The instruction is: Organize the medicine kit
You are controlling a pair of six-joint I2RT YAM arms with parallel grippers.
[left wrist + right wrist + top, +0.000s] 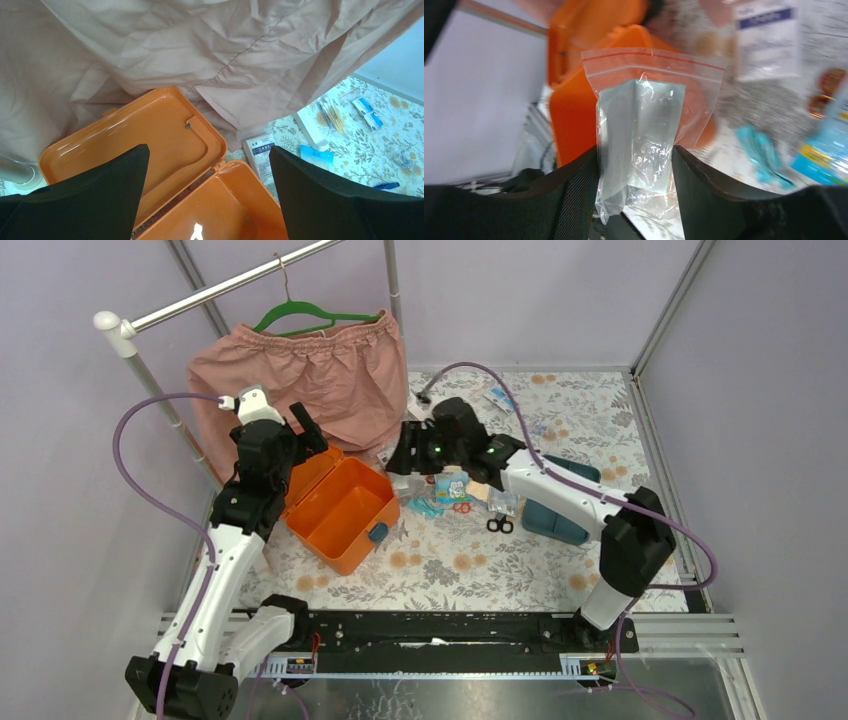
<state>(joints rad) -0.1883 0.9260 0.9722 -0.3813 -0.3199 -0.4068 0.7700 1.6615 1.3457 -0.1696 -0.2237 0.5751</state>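
Top external view: orange plastic box with hinged lid [340,508] lies open on the floral-patterned tabletop [470,570], left of centre, with its dark teal latch [378,532] on the near-right wall.
Dark teal plastic insert tray [552,518]: out of the box, on the tabletop to the right and partly under the right arm.
Left claw [209,150]: fingers apart and holding nothing. It hangs over the box, with the lid and basin showing between the fingers.
Right claw [636,156]: clamped on a clear zip-top plastic bag [640,115] (red line along its seal), just right of the box, whose orange wall shows behind the bag.
Between box and tray: small packets and black-handled scissors [500,525], lying loose.
Pink cloth [310,380]: on a green hanger [310,315] behind the box, draping down to the lid.
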